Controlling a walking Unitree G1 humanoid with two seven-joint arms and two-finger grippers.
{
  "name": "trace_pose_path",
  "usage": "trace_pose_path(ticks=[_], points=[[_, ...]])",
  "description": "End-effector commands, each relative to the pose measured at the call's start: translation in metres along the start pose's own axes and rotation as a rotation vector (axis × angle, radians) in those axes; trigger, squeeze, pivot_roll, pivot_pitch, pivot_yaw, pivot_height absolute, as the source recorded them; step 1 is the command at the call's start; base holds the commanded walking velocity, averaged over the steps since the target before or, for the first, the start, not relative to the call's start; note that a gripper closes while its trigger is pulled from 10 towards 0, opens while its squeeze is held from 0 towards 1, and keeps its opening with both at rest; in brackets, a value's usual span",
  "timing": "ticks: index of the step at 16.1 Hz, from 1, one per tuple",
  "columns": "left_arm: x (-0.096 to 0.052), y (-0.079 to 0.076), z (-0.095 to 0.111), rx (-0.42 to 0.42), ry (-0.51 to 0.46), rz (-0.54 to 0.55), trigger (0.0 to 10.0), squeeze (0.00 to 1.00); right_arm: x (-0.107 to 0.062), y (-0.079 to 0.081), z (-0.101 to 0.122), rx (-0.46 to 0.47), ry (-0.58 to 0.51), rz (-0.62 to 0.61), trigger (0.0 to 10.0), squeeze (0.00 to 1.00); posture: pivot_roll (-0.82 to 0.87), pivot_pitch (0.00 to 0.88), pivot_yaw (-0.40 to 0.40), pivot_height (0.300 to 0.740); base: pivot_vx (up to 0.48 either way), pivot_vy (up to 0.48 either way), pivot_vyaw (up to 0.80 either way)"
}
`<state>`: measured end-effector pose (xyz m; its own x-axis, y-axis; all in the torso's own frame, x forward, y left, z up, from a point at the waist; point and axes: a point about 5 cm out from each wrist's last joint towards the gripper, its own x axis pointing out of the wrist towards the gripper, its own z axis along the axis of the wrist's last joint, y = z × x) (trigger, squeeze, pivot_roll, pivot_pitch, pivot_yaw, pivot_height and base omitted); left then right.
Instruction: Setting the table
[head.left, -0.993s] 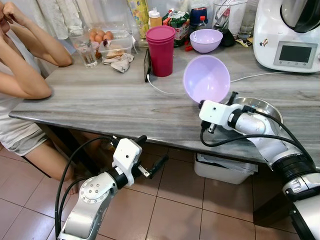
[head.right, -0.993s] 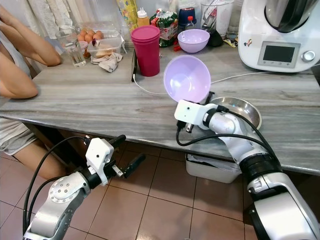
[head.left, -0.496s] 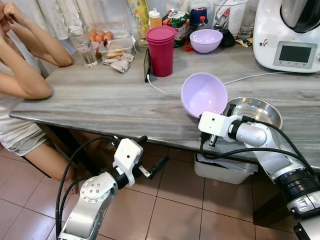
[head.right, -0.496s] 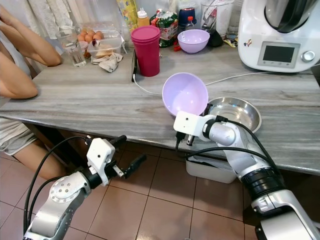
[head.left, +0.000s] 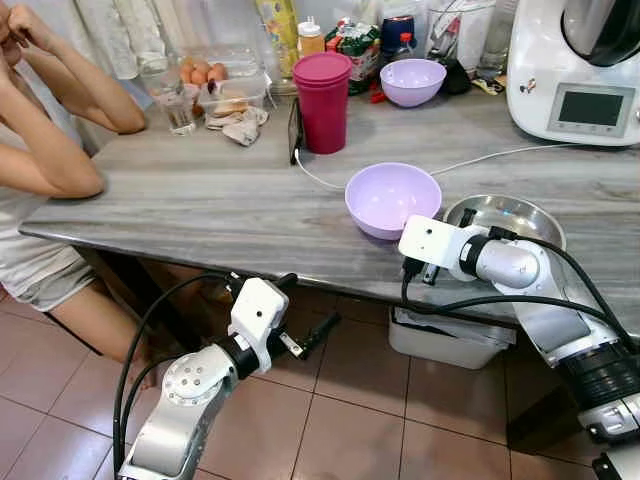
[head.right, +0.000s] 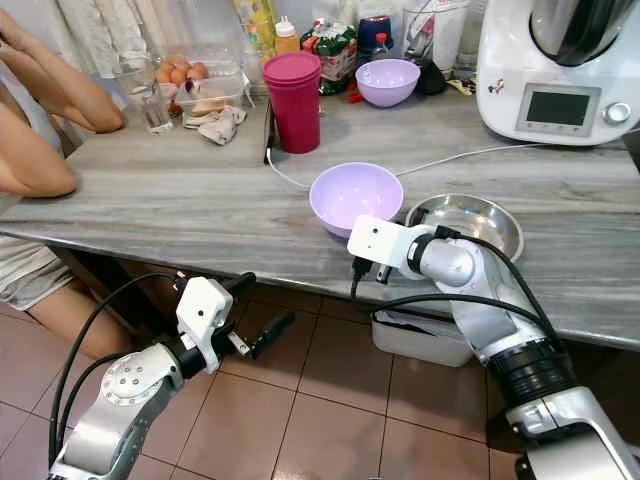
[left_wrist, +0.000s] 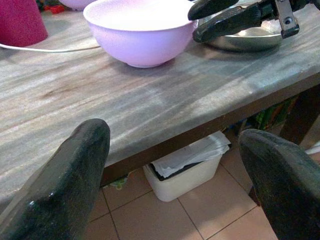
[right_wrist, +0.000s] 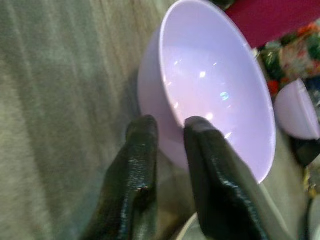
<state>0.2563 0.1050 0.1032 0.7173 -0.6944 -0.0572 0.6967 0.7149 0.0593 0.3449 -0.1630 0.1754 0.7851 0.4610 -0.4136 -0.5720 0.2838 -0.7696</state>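
Note:
A light purple bowl (head.left: 392, 198) stands upright on the grey wooden table (head.left: 200, 200), near its front edge. My right gripper (right_wrist: 169, 126) is shut on the bowl's near rim, one finger inside and one outside. A steel bowl (head.left: 505, 215) lies just right of it, behind my right wrist. My left gripper (head.left: 305, 303) hangs open in front of the table's front edge, with nothing between its fingers (left_wrist: 75, 175). A second purple bowl (head.left: 412, 80) sits at the back of the table.
A stack of pink cups (head.left: 322, 100), a leaning phone (head.left: 295, 130) with a white cable, a glass (head.left: 178, 100) and food boxes stand at the back. A white kitchen machine (head.left: 585, 70) is at back right. A person (head.left: 50, 150) leans on the table's left end. A white bin (head.left: 440, 340) sits underneath.
My right gripper has brought the purple bowl down from a steep tilt in the air to standing level on the table. The left arm has barely moved.

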Motion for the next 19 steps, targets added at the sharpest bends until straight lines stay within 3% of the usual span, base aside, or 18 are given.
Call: trace_pose_path(ticks=[1,7,9,11,14,16,19], points=[[-0.001,0.002,-0.003,0.003,0.024,-0.006,10.0,0.00,-0.003,-0.004,0.005,-0.007,-0.019,-0.007,10.0,1.00,-0.25,0.088,0.112,0.740,0.000,0.000,0.00],[-0.001,0.004,-0.003,0.007,0.023,0.001,10.0,0.00,-0.008,-0.014,0.006,-0.004,0.019,-0.064,10.0,1.00,-0.25,0.082,0.109,0.740,0.000,0.000,0.00],[-0.001,0.006,-0.001,0.012,0.015,0.012,10.0,0.00,-0.012,-0.025,0.010,0.005,0.006,-0.167,10.0,1.00,-0.24,0.077,0.109,0.740,0.000,0.000,0.00],[-0.002,0.009,0.001,0.012,0.001,0.028,10.0,0.00,-0.023,-0.040,0.015,0.082,-0.027,-0.356,10.0,1.00,-0.24,0.077,0.109,0.740,0.000,0.000,0.00],[-0.001,0.010,0.003,0.005,-0.013,0.036,10.0,0.00,-0.038,-0.043,0.007,0.148,0.006,-0.529,10.0,1.00,-0.25,0.082,0.107,0.740,0.000,0.000,0.00],[-0.001,0.010,0.004,0.003,-0.016,0.038,10.0,0.00,-0.054,-0.041,-0.013,0.270,0.090,-0.670,10.0,1.00,-0.25,0.085,0.109,0.740,0.000,0.000,0.00],[-0.003,0.009,0.005,-0.004,-0.029,0.023,10.0,0.00,-0.062,-0.029,-0.038,0.444,0.184,-0.725,10.0,1.00,-0.25,0.092,0.115,0.740,0.000,0.000,0.00]])
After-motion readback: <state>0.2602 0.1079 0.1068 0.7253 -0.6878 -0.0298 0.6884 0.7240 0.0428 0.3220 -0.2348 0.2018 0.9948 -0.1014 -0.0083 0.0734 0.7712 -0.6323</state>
